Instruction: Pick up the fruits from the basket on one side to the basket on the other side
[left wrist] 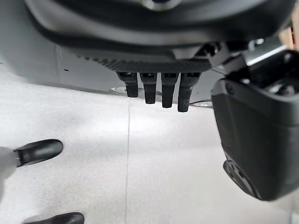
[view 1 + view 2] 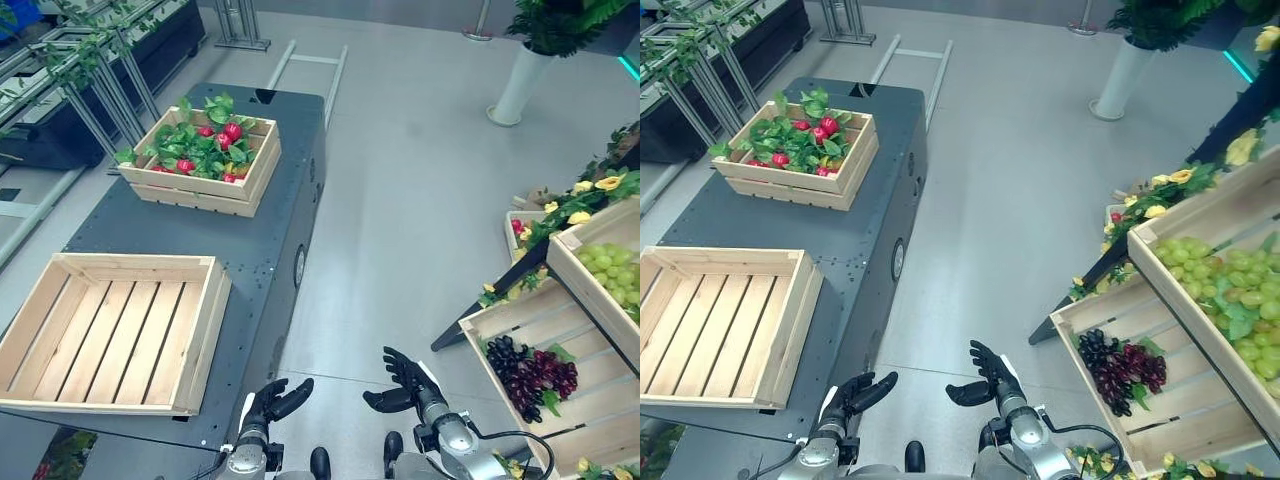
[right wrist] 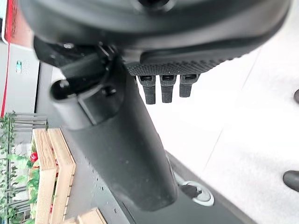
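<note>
- My left hand [image 2: 272, 402] hangs low beside the near corner of the dark table [image 2: 200, 235], fingers relaxed and holding nothing.
- My right hand [image 2: 404, 383] floats over the grey floor [image 2: 400, 200], fingers spread, equally empty.
- An empty wooden crate [image 2: 110, 330] sits on the table's near end.
- At the far end, a second crate [image 2: 205, 160] holds red fruits [image 2: 229, 132] among green leaves.
- To my right, slanted display crates carry dark grapes [image 2: 535, 372] and green grapes [image 2: 612, 270].
</note>
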`<state>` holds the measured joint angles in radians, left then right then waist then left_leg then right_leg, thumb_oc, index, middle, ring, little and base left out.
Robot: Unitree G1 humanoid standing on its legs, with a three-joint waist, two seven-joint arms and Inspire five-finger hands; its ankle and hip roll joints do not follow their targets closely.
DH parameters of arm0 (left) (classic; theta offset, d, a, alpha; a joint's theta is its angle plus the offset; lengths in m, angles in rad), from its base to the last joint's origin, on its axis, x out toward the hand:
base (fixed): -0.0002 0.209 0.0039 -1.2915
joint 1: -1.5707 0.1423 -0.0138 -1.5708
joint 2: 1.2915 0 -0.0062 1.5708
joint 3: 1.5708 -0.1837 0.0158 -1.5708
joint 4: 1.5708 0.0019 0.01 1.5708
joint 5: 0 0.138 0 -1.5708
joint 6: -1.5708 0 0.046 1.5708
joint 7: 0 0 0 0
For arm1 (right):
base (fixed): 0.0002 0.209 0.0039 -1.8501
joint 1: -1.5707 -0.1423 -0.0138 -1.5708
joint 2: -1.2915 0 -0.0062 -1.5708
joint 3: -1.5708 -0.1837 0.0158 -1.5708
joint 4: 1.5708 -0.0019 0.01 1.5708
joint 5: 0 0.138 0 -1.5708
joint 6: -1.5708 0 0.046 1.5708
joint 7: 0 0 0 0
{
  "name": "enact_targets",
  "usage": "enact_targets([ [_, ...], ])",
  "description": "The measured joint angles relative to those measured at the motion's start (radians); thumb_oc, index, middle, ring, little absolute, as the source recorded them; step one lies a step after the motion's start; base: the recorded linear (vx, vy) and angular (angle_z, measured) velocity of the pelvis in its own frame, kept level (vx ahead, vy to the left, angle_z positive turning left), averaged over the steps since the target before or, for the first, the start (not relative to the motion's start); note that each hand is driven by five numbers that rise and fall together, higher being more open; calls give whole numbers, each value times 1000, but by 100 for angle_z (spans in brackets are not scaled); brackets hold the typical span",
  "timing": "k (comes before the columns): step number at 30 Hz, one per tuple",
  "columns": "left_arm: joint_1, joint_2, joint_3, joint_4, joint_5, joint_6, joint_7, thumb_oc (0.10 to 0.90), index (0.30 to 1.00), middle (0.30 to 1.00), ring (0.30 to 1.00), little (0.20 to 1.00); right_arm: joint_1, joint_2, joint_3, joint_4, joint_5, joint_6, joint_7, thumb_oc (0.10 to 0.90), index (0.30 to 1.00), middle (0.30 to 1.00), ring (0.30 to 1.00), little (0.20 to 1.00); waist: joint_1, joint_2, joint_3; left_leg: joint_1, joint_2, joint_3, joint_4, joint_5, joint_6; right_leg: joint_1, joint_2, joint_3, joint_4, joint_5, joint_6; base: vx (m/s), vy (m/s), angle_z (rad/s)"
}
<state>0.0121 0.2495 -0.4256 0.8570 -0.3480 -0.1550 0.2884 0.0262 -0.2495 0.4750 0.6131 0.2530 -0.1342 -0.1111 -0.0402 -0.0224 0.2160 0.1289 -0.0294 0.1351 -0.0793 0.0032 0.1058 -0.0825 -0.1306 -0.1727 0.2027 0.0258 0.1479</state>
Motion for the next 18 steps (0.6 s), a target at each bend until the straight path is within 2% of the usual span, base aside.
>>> enact_targets([
  [1,-5,-1,0,1,0,0,0,800,900,900,900,900,0,0,-1,7,0,0,0,800,900,900,900,900,-1,4,2,2,5,-2,2,0,1,-18,-4,3,63,-18,-25,8,-177,13],
  [2,-15,-2,1,7,2,-2,-1,800,900,900,900,900,1,4,-3,28,3,1,1,800,900,900,900,900,0,6,3,3,11,-17,7,-2,3,-44,-10,24,177,-56,-73,14,-227,28],
  [3,-19,0,4,12,3,-2,0,800,900,900,900,900,2,14,-4,48,25,1,1,800,900,900,900,900,0,2,1,4,12,-32,7,3,-4,-36,-8,55,196,-72,-85,-11,-339,42],
  [5,-20,0,4,31,20,-1,2,800,900,900,900,900,3,38,-14,85,41,7,5,800,900,900,900,900,2,-2,-3,12,13,-55,-6,19,-19,23,0,89,76,-81,-78,-44,-260,34],
  [7,-24,-1,0,76,63,1,14,800,900,900,900,900,-41,71,-14,187,74,8,37,800,900,900,900,900,26,-22,-17,6,7,-40,-9,24,-34,92,-1,82,-110,-69,-71,-46,-188,-12],
  [8,-24,0,-1,93,74,3,19,800,900,900,900,900,-57,83,-14,217,77,13,42,800,900,900,900,900,33,-30,-23,0,0,-33,-9,24,-40,105,-6,82,-158,-58,-51,-39,-229,-27],
  [9,-25,-9,0,131,83,16,28,800,900,900,900,900,-82,87,-15,265,79,28,57,800,900,900,900,900,31,-16,-28,-4,10,-35,-10,27,-56,157,8,81,-266,-3,-14,-14,-235,-19],
  [10,-19,-23,0,157,93,18,30,800,900,900,900,900,-95,85,-17,307,81,33,67,800,900,900,900,900,33,-2,-34,-3,21,-36,-10,27,-67,170,23,83,-298,15,-25,9,-234,-8],
  [13,-13,-54,10,220,103,23,31,800,900,900,900,900,-95,63,-25,380,79,61,90,800,900,900,900,900,34,14,-67,3,51,-51,-10,26,-93,184,56,77,-294,4,-50,14,-231,7],
  [18,-17,-61,51,288,107,39,30,800,900,900,900,900,-68,51,-50,463,70,81,93,800,900,900,900,900,32,-7,-124,3,84,-75,-10,27,-125,202,92,47,-298,-11,-81,6,-176,18],
])
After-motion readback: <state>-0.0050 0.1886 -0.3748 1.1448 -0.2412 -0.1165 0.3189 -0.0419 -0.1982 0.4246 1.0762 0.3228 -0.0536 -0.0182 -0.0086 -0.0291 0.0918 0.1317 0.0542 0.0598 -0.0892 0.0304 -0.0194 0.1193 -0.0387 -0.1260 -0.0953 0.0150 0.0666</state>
